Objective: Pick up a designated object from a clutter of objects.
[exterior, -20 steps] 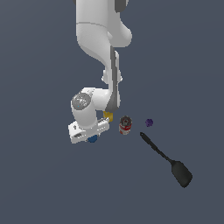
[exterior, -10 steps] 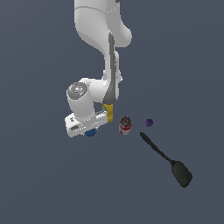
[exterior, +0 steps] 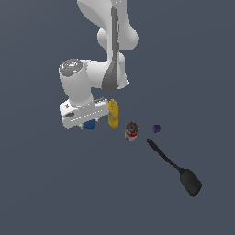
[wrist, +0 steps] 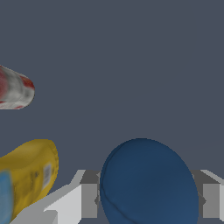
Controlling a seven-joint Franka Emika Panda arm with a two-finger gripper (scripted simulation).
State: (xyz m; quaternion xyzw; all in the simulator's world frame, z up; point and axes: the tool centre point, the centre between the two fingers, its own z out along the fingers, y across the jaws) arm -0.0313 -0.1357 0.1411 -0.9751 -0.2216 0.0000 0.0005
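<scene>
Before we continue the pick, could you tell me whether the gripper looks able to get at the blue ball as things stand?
Probably yes: the gripper already brackets the blue ball, a finger showing on each side, with the yellow bottle off to one side.

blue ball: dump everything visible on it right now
The blue ball is plain dark blue, smooth and matte, with a faint curved seam near one edge. In the wrist view it fills the space between the gripper's grey jaws, which flank it on both sides; actual contact cannot be confirmed. In the exterior view only part of it peeks out under the white hand, to the exterior view's left of the yellow bottle and apart from it.
</scene>
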